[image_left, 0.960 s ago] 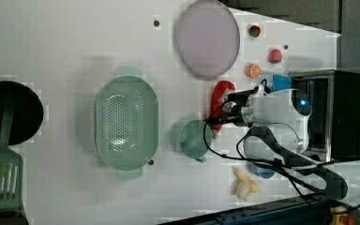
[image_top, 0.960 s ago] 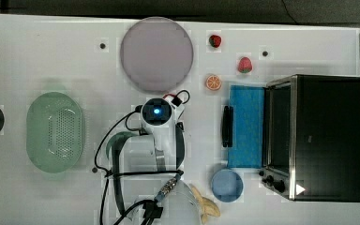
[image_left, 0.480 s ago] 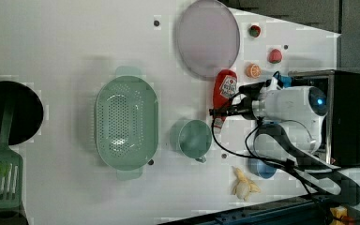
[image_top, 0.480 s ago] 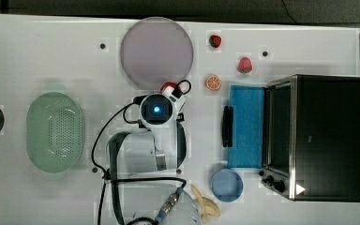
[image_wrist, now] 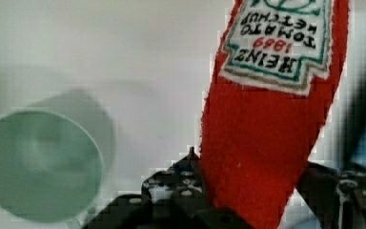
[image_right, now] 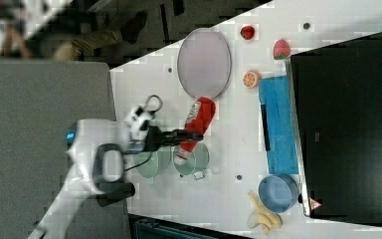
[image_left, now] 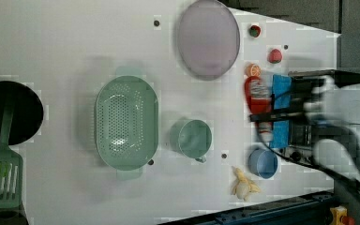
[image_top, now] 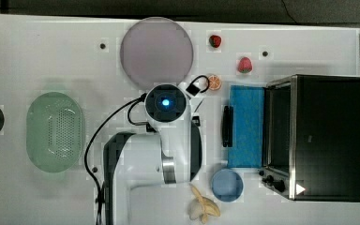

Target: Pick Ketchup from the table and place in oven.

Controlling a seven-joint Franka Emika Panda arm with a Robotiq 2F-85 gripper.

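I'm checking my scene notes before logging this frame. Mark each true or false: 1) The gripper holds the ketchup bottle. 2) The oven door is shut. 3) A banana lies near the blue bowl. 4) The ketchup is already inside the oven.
1) True: the gripper is shut on the ketchup bottle.
2) False: the oven has its blue door folded open.
3) True: the banana lies beside the blue bowl.
4) False: it is held outside the oven.
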